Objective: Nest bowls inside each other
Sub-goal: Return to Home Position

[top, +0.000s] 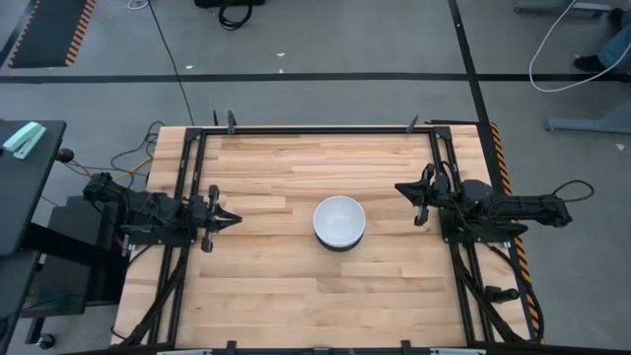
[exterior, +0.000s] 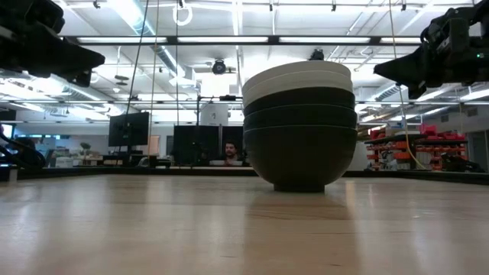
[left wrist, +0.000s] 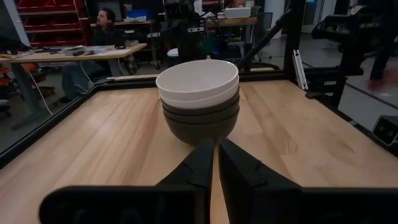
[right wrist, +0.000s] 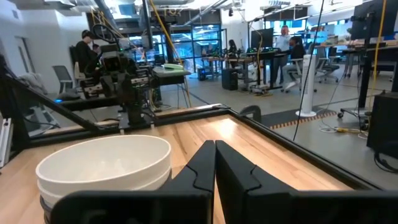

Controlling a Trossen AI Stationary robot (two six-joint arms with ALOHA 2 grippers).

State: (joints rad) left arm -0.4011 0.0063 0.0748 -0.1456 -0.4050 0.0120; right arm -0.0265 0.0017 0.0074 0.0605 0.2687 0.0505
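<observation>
Pale wooden planks form the worktop (top: pixel 286 163), boxed in by a black metal frame (top: pixel 315 129) on a grey floor (top: pixel 325 59). From above we see the nested stack of five small round bowls (top: pixel 339 221), glossy white on top, standing about the middle of the worktop. We find the left gripper (top: pixel 235 218) near the worktop's left edge and the right gripper (top: pixel 400 186) near its right edge, both well apart from the stack, the left pointing at it and the right past it. Level with the worktop, we count two white bowls (exterior: pixel 298 76) over three matte black ones (exterior: pixel 299 145), the stack upright on one narrow foot. The white rims look a touch uneven to us, though we cannot tell whether a bowl sits crooked. Past the left arm's fingers (left wrist: pixel 199 174), pressed nearly together with nothing between them, the stack stands dead ahead, and a person (left wrist: pixel 109 22) sits at a desk (left wrist: pixel 74 56) in the room beyond. The right wrist camera shows much the same: fingers (right wrist: pixel 239 177) closed together and empty, the white top bowl off to the left. We judge the nesting done and only the retreat left, so the danger lies with the arms. A forward swing while folding home would knock the tall stack, and a jolt through the frame could slide a glossy bowl that is not fully seated and tip it onto the wood.
</observation>
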